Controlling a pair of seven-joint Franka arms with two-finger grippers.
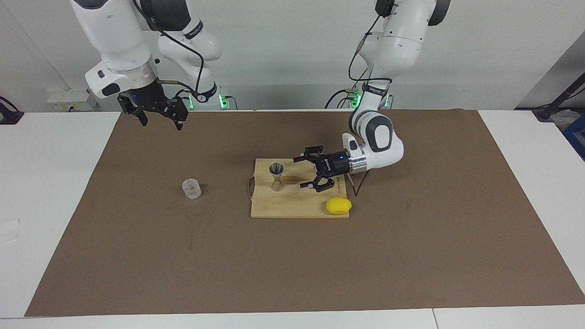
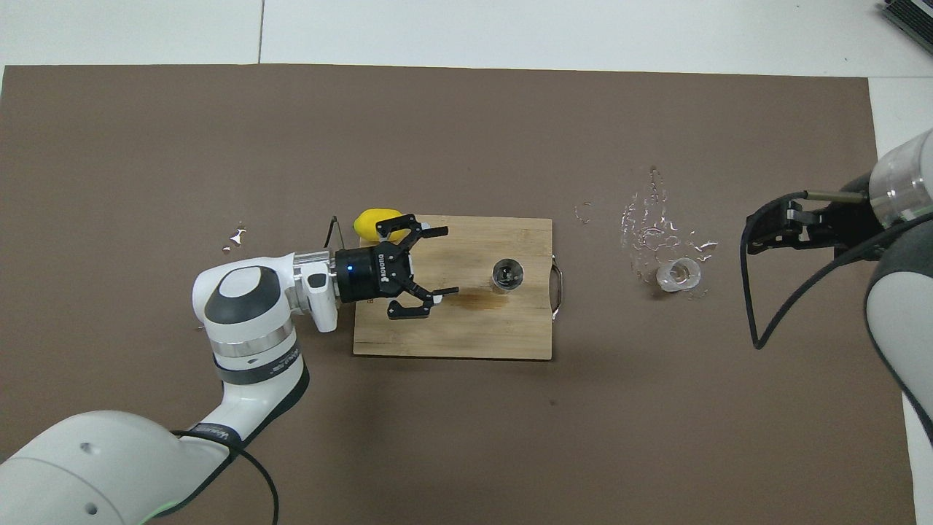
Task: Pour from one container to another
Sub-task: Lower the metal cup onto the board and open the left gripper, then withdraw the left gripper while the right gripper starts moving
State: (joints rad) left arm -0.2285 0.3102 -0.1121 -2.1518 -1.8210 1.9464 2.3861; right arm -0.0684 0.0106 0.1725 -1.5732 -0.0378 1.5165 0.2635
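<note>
Jigger (image 1: 276, 176) stands upright on the cutting board (image 1: 297, 205) at the end away from lemon (image 1: 338, 206), left gripper (image 1: 306, 172) beside it, jaws wide.

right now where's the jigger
The jigger stands upright on the cutting board, at the end toward the right arm, between the clear cup and the open left hand.

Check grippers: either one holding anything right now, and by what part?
Nothing held. The left gripper is open over the cutting board, apart from the upright jigger. The right gripper hangs open and empty; the clear cup stands alone.
</note>
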